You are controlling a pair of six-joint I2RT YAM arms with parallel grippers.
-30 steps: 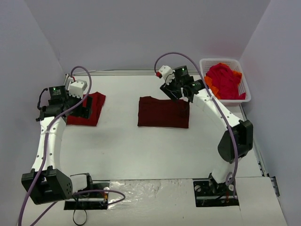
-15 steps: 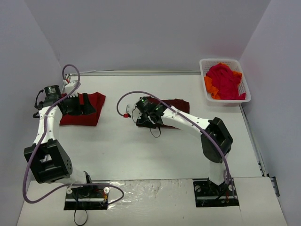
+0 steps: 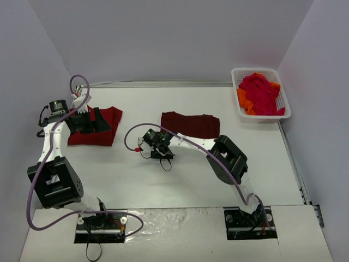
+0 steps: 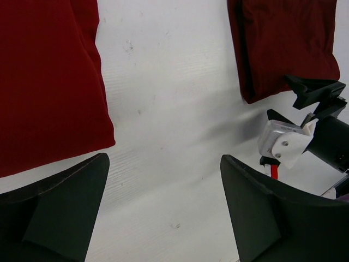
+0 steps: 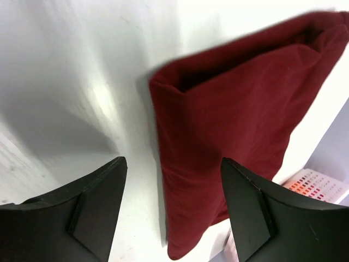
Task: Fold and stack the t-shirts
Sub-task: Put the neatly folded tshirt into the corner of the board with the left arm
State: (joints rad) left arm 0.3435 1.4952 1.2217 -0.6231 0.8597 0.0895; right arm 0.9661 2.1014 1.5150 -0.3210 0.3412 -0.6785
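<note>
The dark maroon t-shirt [image 3: 191, 125] lay mid-way across the surface [image 3: 163, 180], folded the same as a second before, and stacking seemed next. The right gripper [image 3: 156, 143], earlier at its far right corner, had swung to about 8 o'clock of it, just off the near-left corner, spread and empty. Well apart at 9 o'clock, the folded red t-shirt [image 3: 101, 131] lay under the left gripper [image 3: 90, 121], likewise spread.
</note>
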